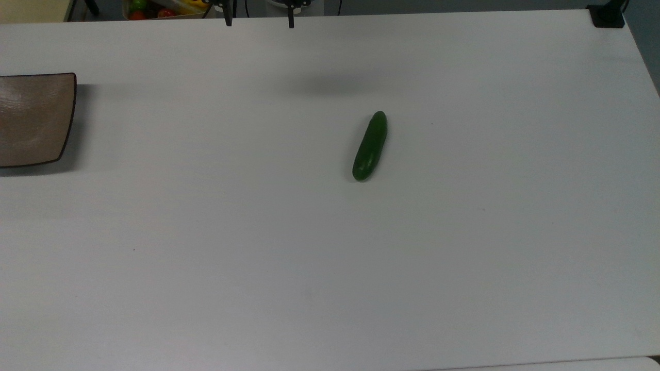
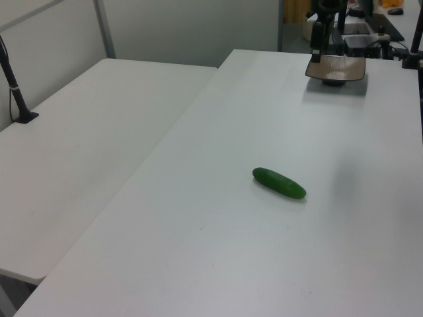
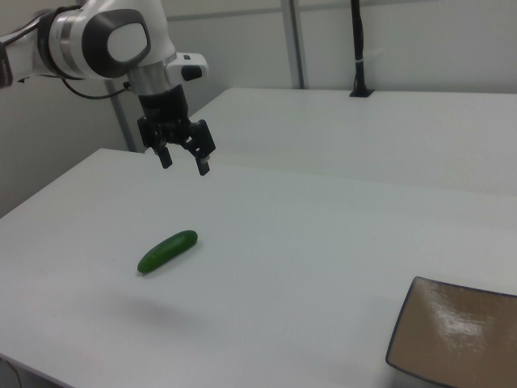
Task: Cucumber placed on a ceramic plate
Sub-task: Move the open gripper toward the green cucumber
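The dark green cucumber (image 1: pixel 370 146) lies flat on the white table, a little right of centre in the top view; it also appears as the cucumber (image 2: pixel 279 183) and the cucumber (image 3: pixel 167 250). The brown-grey ceramic plate (image 1: pixel 36 118) sits at the top view's left edge, cut off by the frame; the plate (image 2: pixel 336 67) is far back in the left view and the plate (image 3: pixel 456 335) is at the right view's lower right. My gripper (image 3: pixel 186 162) hangs open and holds nothing, above the table and behind the cucumber. Its fingertips (image 1: pixel 228 20) poke in at the top view's upper edge.
A box of colourful toy food (image 1: pixel 165 7) stands beyond the table's far edge. A black clamp (image 1: pixel 607 15) sits at the top view's right far corner. A second white table (image 2: pixel 86 132) adjoins on the left view's left, with a black post (image 2: pixel 16 92).
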Robot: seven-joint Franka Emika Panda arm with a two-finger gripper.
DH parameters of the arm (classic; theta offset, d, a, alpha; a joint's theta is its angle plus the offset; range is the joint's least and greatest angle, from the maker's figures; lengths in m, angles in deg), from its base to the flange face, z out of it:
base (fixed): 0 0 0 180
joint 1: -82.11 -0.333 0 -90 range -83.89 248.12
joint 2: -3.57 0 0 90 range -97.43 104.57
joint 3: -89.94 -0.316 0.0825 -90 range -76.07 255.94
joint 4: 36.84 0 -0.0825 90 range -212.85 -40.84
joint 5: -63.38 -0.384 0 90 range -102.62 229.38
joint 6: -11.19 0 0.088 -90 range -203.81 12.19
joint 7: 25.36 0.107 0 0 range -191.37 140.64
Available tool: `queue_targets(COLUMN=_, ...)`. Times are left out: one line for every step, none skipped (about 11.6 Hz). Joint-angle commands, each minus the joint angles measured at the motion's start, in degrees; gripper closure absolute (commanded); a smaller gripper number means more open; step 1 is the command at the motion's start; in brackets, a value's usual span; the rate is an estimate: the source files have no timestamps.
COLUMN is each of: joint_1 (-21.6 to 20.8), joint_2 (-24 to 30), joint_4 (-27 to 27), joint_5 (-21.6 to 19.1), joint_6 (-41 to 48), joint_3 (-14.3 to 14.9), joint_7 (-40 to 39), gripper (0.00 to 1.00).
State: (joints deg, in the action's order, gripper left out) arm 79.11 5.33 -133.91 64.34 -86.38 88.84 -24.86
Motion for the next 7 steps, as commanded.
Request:
queue_targets(joint_1=-0.16, joint_2=0.53, joint_4=-1.54, joint_5=0.27, joint_6=-0.25, joint_3=0.05, joint_7=-0.15, gripper=0.0)
queue_targets(joint_1=-0.16, joint_2=0.61, joint_4=-1.54, joint_5=0.27, joint_6=-0.08, joint_3=0.05, joint_7=-0.06, gripper=0.0)
queue_targets(joint_1=-0.16, joint_2=0.61, joint_4=-1.54, joint_5=0.27, joint_6=0.01, joint_3=-0.04, joint_7=-0.06, gripper=0.0)
queue_targets(joint_1=-0.25, joint_2=0.61, joint_4=-1.54, joint_5=0.27, joint_6=0.01, joint_3=0.05, joint_7=-0.06, gripper=0.0)
queue_targets(joint_1=-0.25, joint_2=0.53, joint_4=-1.54, joint_5=0.27, joint_6=-0.17, joint_3=-0.04, joint_7=-0.06, gripper=0.0)
queue_targets(joint_1=-0.25, joint_2=0.53, joint_4=-1.54, joint_5=0.18, joint_6=-0.25, joint_3=-0.04, joint_7=-0.06, gripper=0.0)
queue_targets(joint_1=-0.25, joint_2=0.27, joint_4=-1.54, joint_5=0.0, joint_6=-0.69, joint_3=0.05, joint_7=0.03, gripper=0.0)
